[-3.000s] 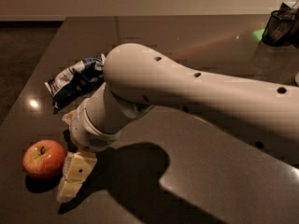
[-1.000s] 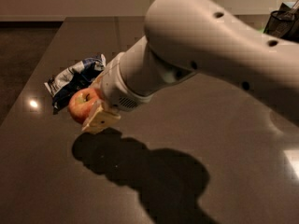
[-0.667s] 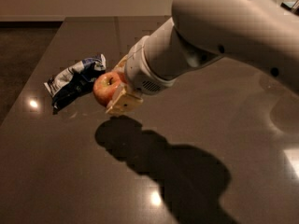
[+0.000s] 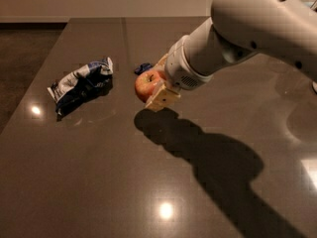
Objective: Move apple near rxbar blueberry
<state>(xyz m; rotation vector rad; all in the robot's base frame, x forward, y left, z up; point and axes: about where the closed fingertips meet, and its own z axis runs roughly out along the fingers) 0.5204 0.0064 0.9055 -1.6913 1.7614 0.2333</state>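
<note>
My gripper point(image 4: 157, 83) is shut on the apple point(image 4: 146, 85), a red apple with yellow patches, and holds it just above the dark table near its middle. One pale fingertip point(image 4: 162, 99) shows below the apple. A small dark blue piece, the rxbar blueberry point(image 4: 143, 68), peeks out just behind and left of the apple; most of it is hidden by the apple and my gripper. The white arm point(image 4: 237, 33) reaches in from the upper right.
A wrinkly blue-and-white chip bag point(image 4: 81, 83) lies on the table point(image 4: 99, 172) to the left of the apple. The arm's shadow falls across the table to the lower right. The table's left edge runs along the floor point(image 4: 20, 68).
My gripper took hold of the apple at the front left, lifted it and carried it right and back, past the chip bag, to beside the dark blue bar.
</note>
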